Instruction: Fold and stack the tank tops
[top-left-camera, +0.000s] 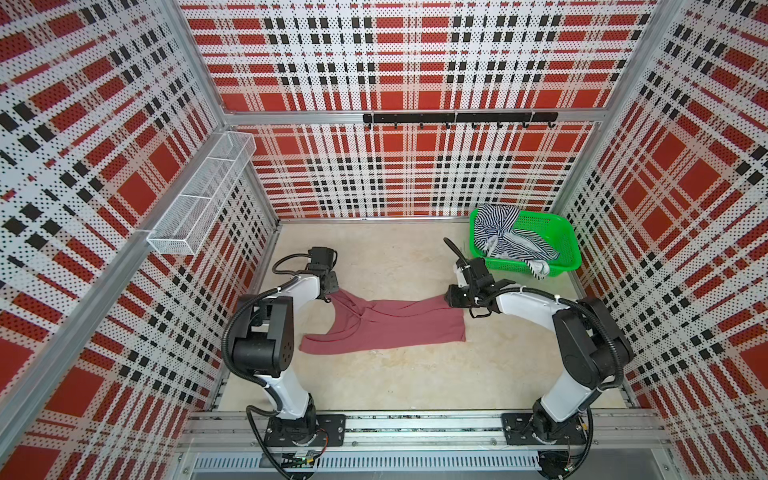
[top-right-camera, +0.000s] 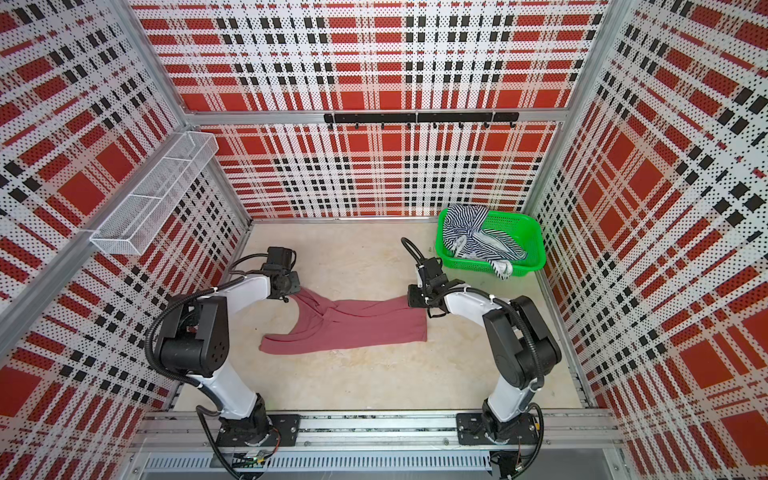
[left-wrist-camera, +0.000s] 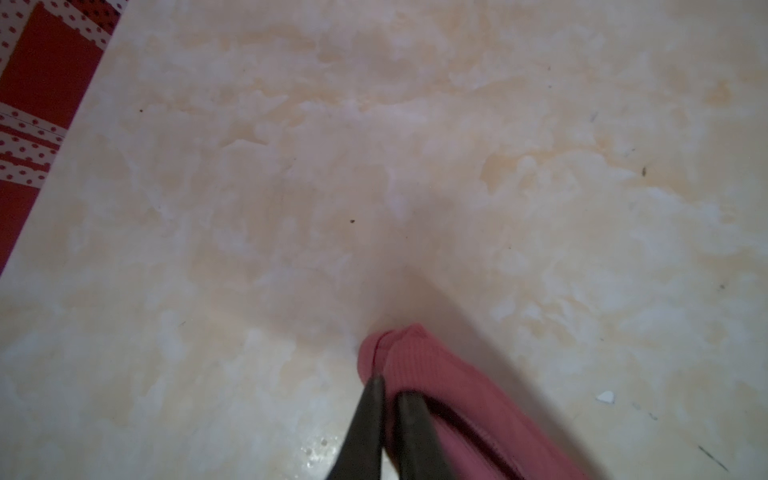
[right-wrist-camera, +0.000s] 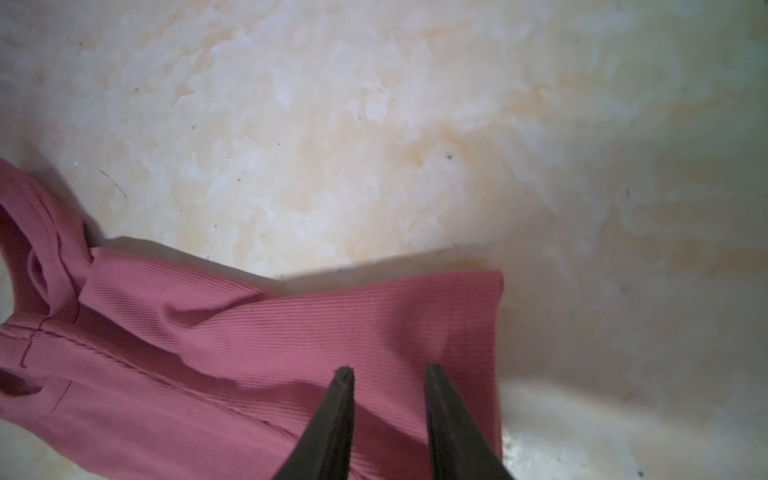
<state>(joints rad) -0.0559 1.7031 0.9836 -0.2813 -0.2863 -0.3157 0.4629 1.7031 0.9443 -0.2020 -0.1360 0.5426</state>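
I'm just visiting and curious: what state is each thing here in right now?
rose tank top: unfolded, rumpled on the table.
green basket: upright on the table.
striped tank top: crumpled inside it, spilling over.
left gripper: shut on a rose strap.
right gripper: open over the rose hem.

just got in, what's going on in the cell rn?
Both arms are on the rose tank top, which lies spread sideways on the table, not yet folded. The left pincer is shut on a shoulder strap. The right pincer sits at the hem end with its jaws apart over the fabric, not clamped. The striped tank top lies crumpled in the green basket at the back right, with neither arm on it.
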